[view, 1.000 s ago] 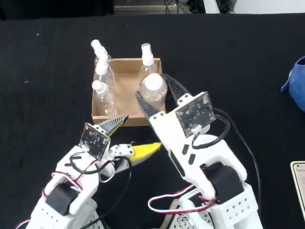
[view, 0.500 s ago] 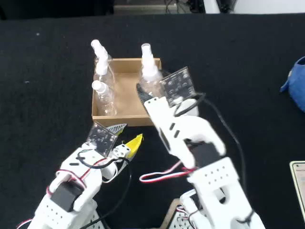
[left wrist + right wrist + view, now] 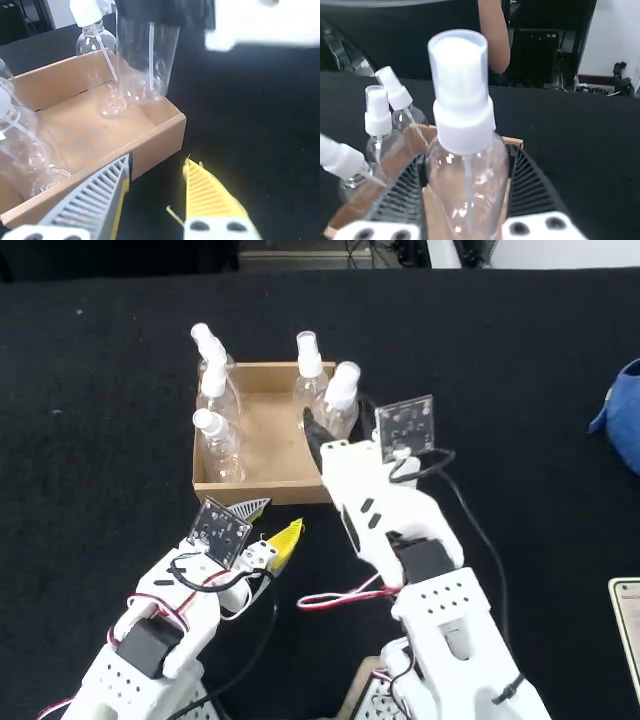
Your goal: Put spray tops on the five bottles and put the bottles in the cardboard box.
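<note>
The cardboard box (image 3: 262, 488) holds three capped spray bottles along its left wall (image 3: 213, 390) and one at the back right (image 3: 308, 365). My right gripper (image 3: 338, 425) is shut on a fifth clear bottle (image 3: 341, 392), which stands upright with its white spray top (image 3: 460, 90) on. The bottle's base (image 3: 145, 92) is above the box's right wall. Black fingers (image 3: 532, 192) clasp the bottle's body (image 3: 465, 172). My left gripper (image 3: 270, 523) hangs open in front of the box's front wall (image 3: 155, 142), with grey and yellow fingers (image 3: 207, 200) and nothing between them.
A blue object (image 3: 625, 410) lies at the table's right edge and a card (image 3: 628, 625) at the lower right. Black tabletop surrounds the box on all sides. The two arms stand close together in front of the box.
The right arm has pushed forward and tipped the held bottle upright over the box's right side. The left gripper has narrowed its opening and drawn back slightly.
</note>
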